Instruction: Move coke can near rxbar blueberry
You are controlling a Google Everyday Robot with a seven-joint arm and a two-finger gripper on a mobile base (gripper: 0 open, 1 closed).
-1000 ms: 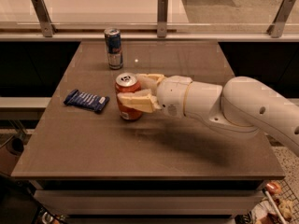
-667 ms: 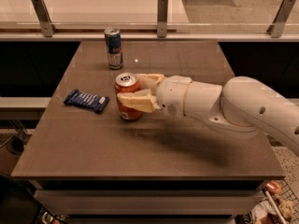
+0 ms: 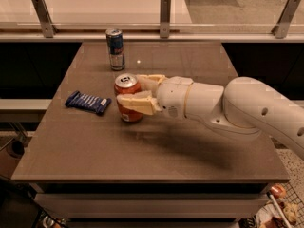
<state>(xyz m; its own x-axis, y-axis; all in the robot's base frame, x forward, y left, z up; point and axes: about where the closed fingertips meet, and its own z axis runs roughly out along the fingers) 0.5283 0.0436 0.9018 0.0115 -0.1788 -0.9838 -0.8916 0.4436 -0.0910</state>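
— Are the fingers (image 3: 137, 103) shut on it?

— No. The gripper (image 3: 128, 89) has its two pale fingers opening around the coke can (image 3: 124, 85), one across the near side of it and one behind. The can stands upright between them. I cannot tell whether its base sits on the bench or hangs a hair above it.

— Has anything moved in the last second?

— Yes. The fingers have been opening, and the can is where it was a moment ago, perhaps shifted a touch outward past the fingertips. To me it looks like the end of the carry, not the middle.

— And the rxbar blueberry (image 3: 88, 102)?

— Lying flat just beyond the fingertips, on the side away from the arm (image 3: 247, 108). It is close to the can but not touching; a narrow strip of bench shows between them.

— So the job is nearly done?

— I'd judge so. The can is already near the bar. What is left is to finish letting go cleanly and draw the fingers back toward the arm without tipping the can or nudging it into the wrapper.

— Anything else close by?

— A slimmer blue can (image 3: 115, 49), well behind the fingers toward the far edge, clear of all this.
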